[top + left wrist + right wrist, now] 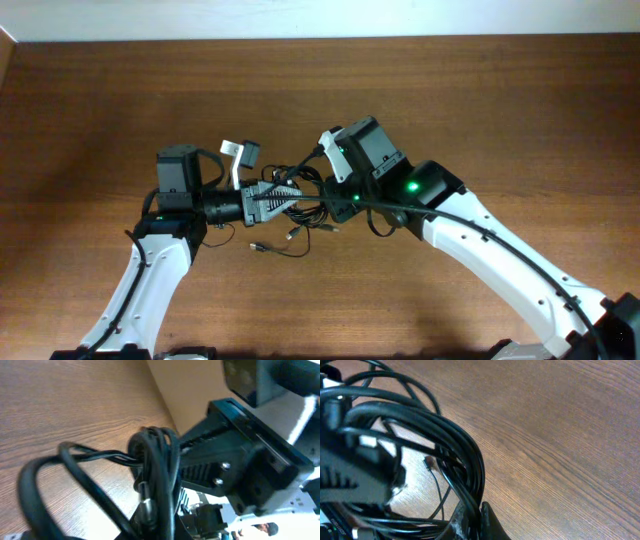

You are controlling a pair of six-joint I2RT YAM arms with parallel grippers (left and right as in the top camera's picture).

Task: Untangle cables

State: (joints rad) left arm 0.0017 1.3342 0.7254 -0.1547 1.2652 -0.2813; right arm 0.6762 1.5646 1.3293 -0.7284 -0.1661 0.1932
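cables: (303, 218) a small black knot at the middle of the table (100, 120), lifted between the two grippers, with thin loops sagging below it to the wood

loose tail: one strand with a plug end (262, 245) trails down and to the left of the knot, lying on the table

long axis: the bundle stretches roughly left to right, along the line that joins the two grippers

left gripper: (292, 194) reaches in from the left, pointing right; jaws pressed together, and in the left wrist view a coil of several strands wraps right against its finger – so it looks pinched on the cables

right gripper: (336, 207) comes in from the right, just beside the left one; jaws closed, with strands running down into them in the right wrist view, likely clamped on the same knot

gap: the grippers are nearly touching, the knot squeezed between them

nearer arm: neither – both are at the knot; the left is nearer the loose tail

coming move: probably the left gripper opening to let go of the cables, leaving them in the right gripper

risk: many strands share one grip, so a pull may tighten the knot
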